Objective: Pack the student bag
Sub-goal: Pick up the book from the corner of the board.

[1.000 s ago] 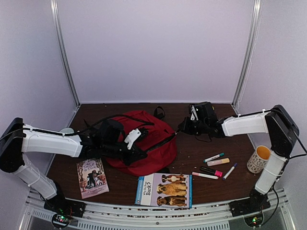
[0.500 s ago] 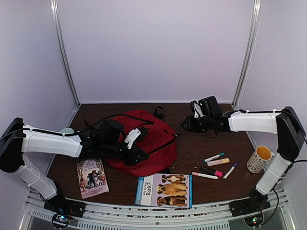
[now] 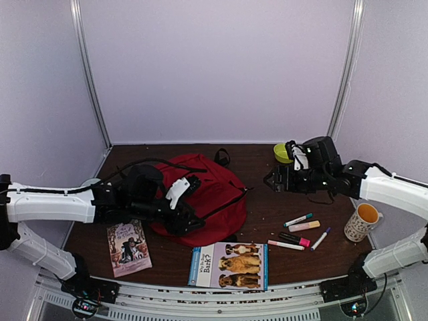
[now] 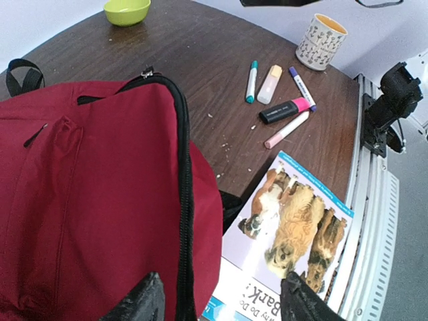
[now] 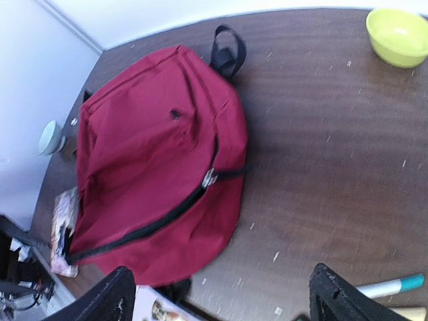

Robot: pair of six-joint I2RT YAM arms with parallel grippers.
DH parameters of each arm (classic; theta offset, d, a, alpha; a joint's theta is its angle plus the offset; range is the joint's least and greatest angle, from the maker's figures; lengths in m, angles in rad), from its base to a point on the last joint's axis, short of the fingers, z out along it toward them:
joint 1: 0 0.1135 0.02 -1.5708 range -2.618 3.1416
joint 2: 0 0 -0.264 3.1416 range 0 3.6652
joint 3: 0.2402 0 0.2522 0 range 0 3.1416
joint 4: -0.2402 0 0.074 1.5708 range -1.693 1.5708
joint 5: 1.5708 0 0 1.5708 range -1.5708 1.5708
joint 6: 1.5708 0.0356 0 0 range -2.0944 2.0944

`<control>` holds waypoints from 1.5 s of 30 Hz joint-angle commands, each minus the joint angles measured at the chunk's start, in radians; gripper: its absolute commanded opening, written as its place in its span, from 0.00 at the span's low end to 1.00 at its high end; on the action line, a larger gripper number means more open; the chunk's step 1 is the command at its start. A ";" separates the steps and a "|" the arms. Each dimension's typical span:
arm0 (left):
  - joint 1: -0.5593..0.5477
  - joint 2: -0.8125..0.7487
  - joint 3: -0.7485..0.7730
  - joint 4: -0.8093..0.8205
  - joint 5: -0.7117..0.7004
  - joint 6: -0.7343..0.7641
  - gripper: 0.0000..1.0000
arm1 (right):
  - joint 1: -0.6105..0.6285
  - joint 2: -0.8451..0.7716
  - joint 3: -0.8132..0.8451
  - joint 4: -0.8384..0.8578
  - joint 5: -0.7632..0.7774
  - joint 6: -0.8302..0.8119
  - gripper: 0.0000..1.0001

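The student bag [image 3: 207,194] lies flat on the table [image 3: 257,208]. Nothing looks packed yet: the dog book [image 3: 231,264] and pens [image 3: 297,231] lie beside it. My left end effector [image 4: 217,304] and right end effector [image 5: 227,297] are wide open, empty.

White arm shells [image 3: 50,204], blk wrist joints [image 3: 110,196].

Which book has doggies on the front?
The blue-edged book lying at the table's near edge, below the student bag, shows three dogs; the smaller purple book to its left does not.
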 commanded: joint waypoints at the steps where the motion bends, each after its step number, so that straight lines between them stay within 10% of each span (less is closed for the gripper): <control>1: -0.051 -0.091 -0.007 -0.088 -0.061 -0.008 0.61 | 0.065 -0.133 -0.071 -0.119 0.051 0.069 0.91; 9: -0.181 -0.206 -0.067 -0.209 -0.116 -0.061 0.63 | 0.123 -0.273 -0.266 -0.047 -0.188 0.089 0.92; 21: -0.358 -0.015 -0.054 -0.162 -0.021 -0.120 0.52 | 0.219 0.000 -0.317 0.129 -0.281 0.081 0.92; 27: -0.369 0.062 -0.055 -0.191 -0.194 -0.200 0.50 | 0.266 0.047 -0.346 0.113 -0.242 0.204 0.92; 35: -0.343 0.130 -0.079 -0.114 -0.218 -0.325 0.77 | 0.326 -0.022 -0.528 0.317 -0.204 0.419 0.93; 45: -0.261 0.153 -0.179 0.043 -0.127 -0.468 0.75 | 0.335 0.058 -0.627 0.626 -0.216 0.588 0.92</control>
